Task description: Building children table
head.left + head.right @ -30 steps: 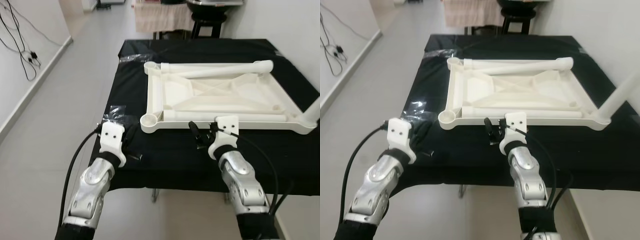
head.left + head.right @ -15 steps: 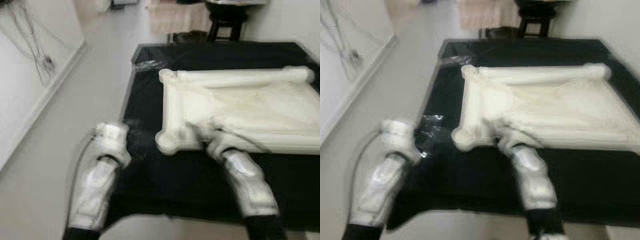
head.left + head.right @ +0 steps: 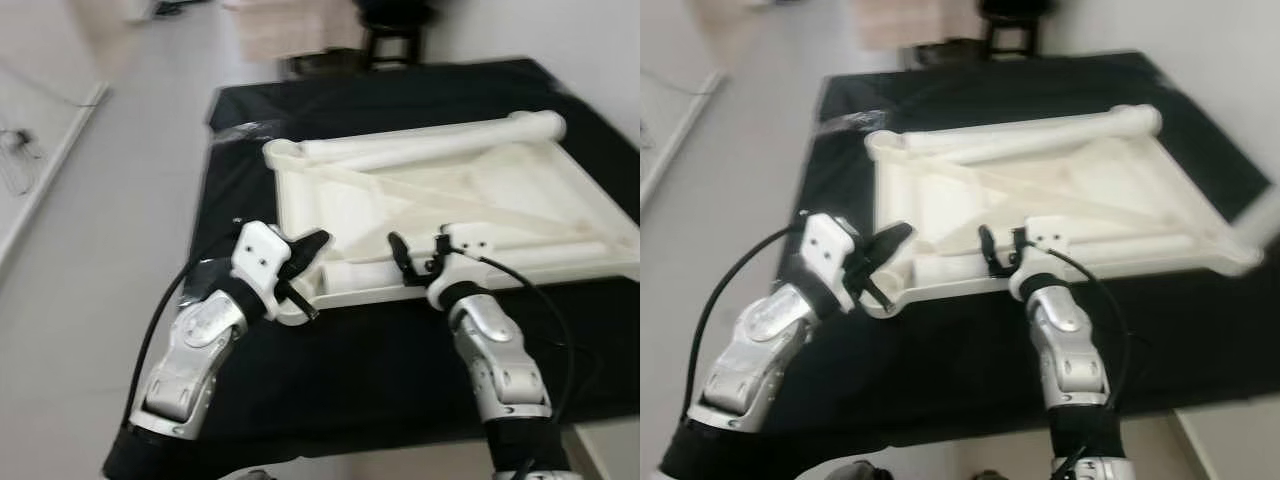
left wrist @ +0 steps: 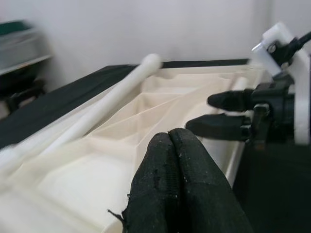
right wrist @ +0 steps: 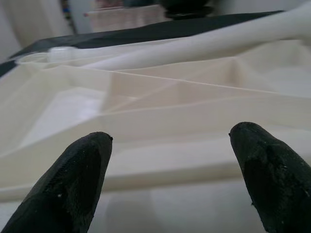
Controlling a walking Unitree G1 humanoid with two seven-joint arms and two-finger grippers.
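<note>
White tabletop (image 3: 450, 200) lies underside-up on the black-draped table (image 3: 330, 370), ribs exposed, probably so legs can be fitted. Two loose legs rest along its far edge. Left gripper (image 3: 303, 262), fingers pressed together and empty, is at the near-left corner socket. Right gripper (image 3: 415, 258), fingers spread, faces the near rim, seemingly ready to grasp it.

Both silver arms up, reaching forward from the lower frame. Left arm (image 3: 195, 355) lower left, angled up and right; left gripper (image 3: 305, 262) at centre-left, black fingers (image 4: 180, 189) pressed together, no gap. Right arm (image 3: 495, 360) lower right, near vertical; right gripper (image 3: 418, 256) just right of centre, fingers (image 5: 80, 179) spread wide apart, nothing between them.
</note>
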